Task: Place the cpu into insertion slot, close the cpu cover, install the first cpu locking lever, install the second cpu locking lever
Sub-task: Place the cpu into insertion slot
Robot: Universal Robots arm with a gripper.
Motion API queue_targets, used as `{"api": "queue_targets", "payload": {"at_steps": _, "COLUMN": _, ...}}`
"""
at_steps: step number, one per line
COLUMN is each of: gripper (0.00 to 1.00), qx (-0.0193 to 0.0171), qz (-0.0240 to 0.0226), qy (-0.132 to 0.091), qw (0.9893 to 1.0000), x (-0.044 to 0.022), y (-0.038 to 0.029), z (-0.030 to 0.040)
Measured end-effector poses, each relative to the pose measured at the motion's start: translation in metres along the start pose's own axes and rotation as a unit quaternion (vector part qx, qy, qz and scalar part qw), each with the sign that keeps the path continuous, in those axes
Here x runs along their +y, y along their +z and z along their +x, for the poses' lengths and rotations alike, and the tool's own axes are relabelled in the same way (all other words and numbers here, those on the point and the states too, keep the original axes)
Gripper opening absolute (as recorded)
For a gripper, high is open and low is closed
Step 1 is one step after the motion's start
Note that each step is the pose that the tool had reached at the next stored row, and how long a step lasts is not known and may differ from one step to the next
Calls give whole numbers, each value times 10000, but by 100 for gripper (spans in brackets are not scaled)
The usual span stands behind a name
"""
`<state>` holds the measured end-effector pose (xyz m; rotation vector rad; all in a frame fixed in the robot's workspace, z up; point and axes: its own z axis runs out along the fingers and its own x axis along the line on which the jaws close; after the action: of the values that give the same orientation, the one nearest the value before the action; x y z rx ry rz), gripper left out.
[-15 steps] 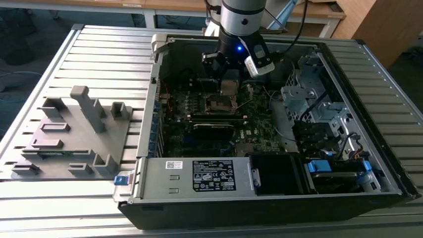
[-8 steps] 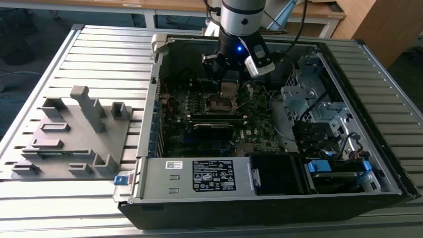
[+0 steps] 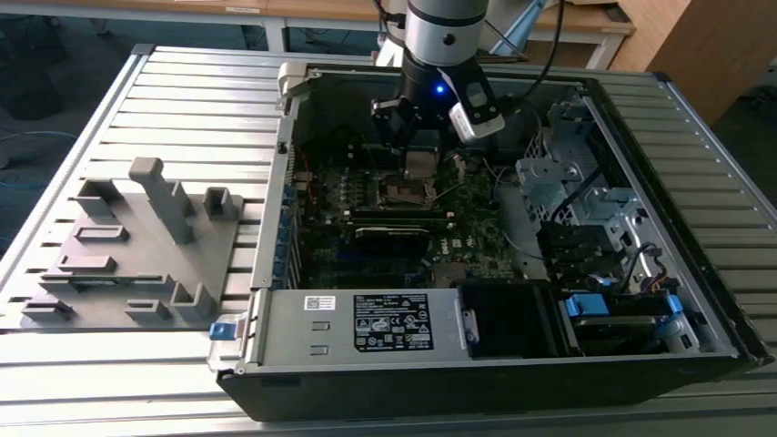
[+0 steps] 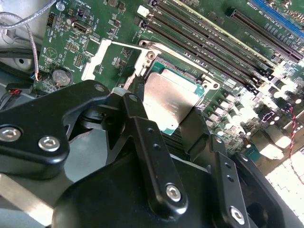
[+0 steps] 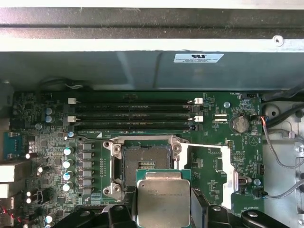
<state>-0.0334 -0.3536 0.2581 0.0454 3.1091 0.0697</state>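
My gripper [image 3: 420, 160] hangs inside the open computer case, shut on the cpu [image 5: 164, 200], a flat square chip with a dull silver top. In the second wrist view the cpu [image 4: 167, 100] sits between two black fingers [image 4: 138, 91], held level a little above the board. The insertion slot [image 5: 145, 159] is a dark square recess with a metal rim; it lies open just beyond the chip. From the exterior view the slot [image 3: 403, 192] is just below the gripper. The cpu cover [image 5: 232, 180] is a pale metal frame folded open beside the slot.
Long black memory sticks [image 5: 133, 111] run along the board past the slot. The case's grey wall [image 5: 142, 71] rises behind them. A power supply [image 3: 388, 323], a metal drive cage [image 3: 570, 182] and cables [image 5: 280, 156] crowd the case. A grey fixture [image 3: 134, 246] stands on the slatted table.
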Motion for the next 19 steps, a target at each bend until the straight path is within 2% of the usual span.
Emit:
{"api": "queue_targets", "payload": {"at_steps": 5, "gripper": 54, "qx": -11, "qz": 7, "qy": 251, "qw": 9997, "x": 0, "y": 4, "z": 0}}
{"api": "queue_targets", "payload": {"at_steps": 13, "gripper": 54, "qx": -14, "qz": 9, "qy": 301, "qw": 9995, "x": 0, "y": 5, "z": 0}}
{"api": "queue_targets", "payload": {"at_steps": 16, "gripper": 54, "qx": -22, "qz": 14, "qy": 488, "qw": 9988, "x": 0, "y": 8, "z": 0}}
{"api": "queue_targets", "payload": {"at_steps": 19, "gripper": 54, "qx": -32, "qz": 22, "qy": 717, "qw": 9974, "x": -1, "y": 10, "z": 0}}
